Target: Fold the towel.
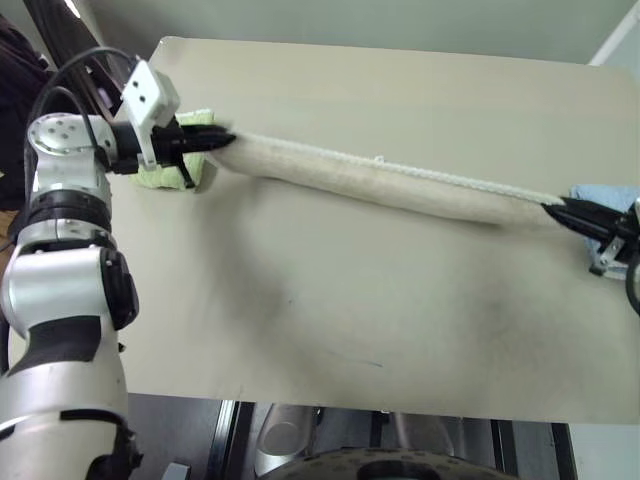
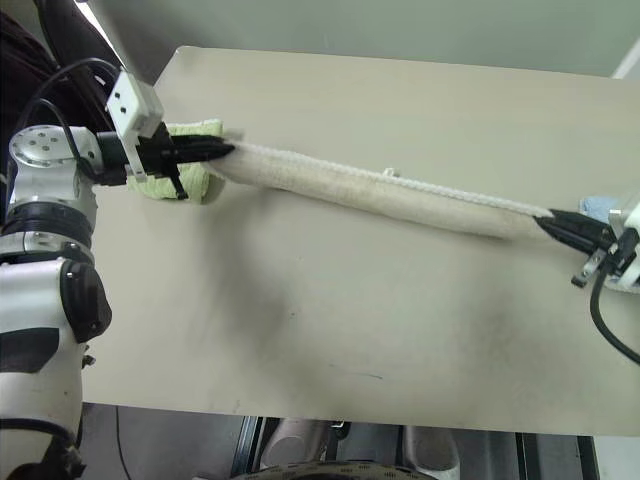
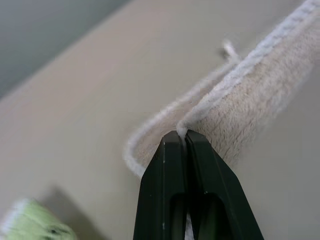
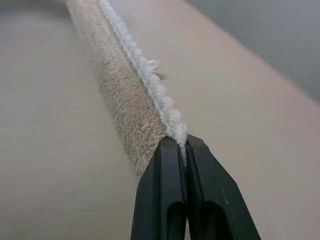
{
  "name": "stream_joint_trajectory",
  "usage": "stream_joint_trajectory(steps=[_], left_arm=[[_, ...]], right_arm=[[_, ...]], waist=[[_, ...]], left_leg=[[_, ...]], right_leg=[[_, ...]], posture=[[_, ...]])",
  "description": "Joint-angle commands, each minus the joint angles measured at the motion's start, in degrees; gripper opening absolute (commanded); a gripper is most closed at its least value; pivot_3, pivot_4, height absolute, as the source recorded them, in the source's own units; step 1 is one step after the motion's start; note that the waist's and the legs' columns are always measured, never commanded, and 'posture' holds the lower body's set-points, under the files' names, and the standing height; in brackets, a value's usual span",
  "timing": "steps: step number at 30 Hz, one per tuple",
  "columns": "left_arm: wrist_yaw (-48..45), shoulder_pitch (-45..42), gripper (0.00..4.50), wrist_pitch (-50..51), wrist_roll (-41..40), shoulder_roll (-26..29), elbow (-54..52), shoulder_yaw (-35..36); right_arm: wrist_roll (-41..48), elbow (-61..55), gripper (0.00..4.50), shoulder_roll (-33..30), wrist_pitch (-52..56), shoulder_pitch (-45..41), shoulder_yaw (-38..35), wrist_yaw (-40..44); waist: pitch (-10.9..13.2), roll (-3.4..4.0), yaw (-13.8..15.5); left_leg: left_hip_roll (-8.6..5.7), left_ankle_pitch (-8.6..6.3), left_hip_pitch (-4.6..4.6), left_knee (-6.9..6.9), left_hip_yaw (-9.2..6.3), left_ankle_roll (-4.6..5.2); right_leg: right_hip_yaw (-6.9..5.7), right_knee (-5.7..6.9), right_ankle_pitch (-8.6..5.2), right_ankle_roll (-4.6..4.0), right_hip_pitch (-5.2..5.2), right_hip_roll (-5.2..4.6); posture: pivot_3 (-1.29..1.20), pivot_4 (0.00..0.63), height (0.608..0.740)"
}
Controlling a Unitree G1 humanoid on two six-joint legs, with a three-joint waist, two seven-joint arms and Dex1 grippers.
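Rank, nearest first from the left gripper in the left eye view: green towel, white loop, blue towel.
From the left gripper:
1. Green towel, right beside it, at the table's left.
2. White loop, midway along the beige towel.
3. Blue towel, at the far right, by the right gripper.

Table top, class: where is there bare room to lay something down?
The table is bare on the near side of the beige towel and beyond it. Crowded: the lime-green towel by the left gripper, the light-blue towel by the right gripper.
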Motion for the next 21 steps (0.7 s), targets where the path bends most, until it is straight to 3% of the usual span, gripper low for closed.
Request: stream_joint_trajectory(steps=[1, 6, 14, 21], left_arm=[[-7.8, 2.5, 0.04, 5.7, -1.4, 3.5, -4.6, -0.3], [-11.5, 8.3, 0.04, 12.9, -2.6, 6.6, -12.4, -7.0], [-11.5, 18.2, 0.04, 27.6, -17.4, 18.0, -31.8, -21.4], [-11.5, 24.4, 0.04, 37.4, -29.3, 27.4, -44.5, -22.1]], right_arm=[[2.2, -4.7, 0.0, 0.5, 2.5, 5.5, -6.1, 1.7], [2.7, -8.8, 0.0, 0.5, 4.1, 13.5, -8.2, 4.9], [-0.6, -9.8, 0.0, 0.0, 1.9, 22.7, -9.7, 11.0], [-7.2, -8.2, 0.0, 1.0, -5.2, 33.4, -10.9, 16.1]], waist=[[0.0, -0.04, -0.1], [0.0, -0.04, -0.5], [-0.1, -0.16, -0.6], [-0.2, -0.29, -0.4]], left_leg=[[-0.03, 0.06, 0.13, 0.0, 0.02, 0.01], [0.0, -0.26, 0.8, -0.02, -0.01, 0.58], [0.0, 0.1, 0.73, -0.02, -0.08, 0.08], [0.01, -0.36, 0.74, -0.06, -0.2, -0.68]], right_leg=[[-0.01, 0.03, -0.01, -0.08, 0.12, 0.04], [0.04, 0.01, -0.21, -0.4, 0.77, 0.07], [0.04, 0.01, -0.11, -0.42, 0.74, 0.07], [0.01, 0.02, -0.23, -0.47, 0.73, 0.12]], posture=[[0.0, 0.15, 0.733], [0.0, 0.15, 0.733], [0.0, 0.15, 0.733], [0.0, 0.15, 0.733]])
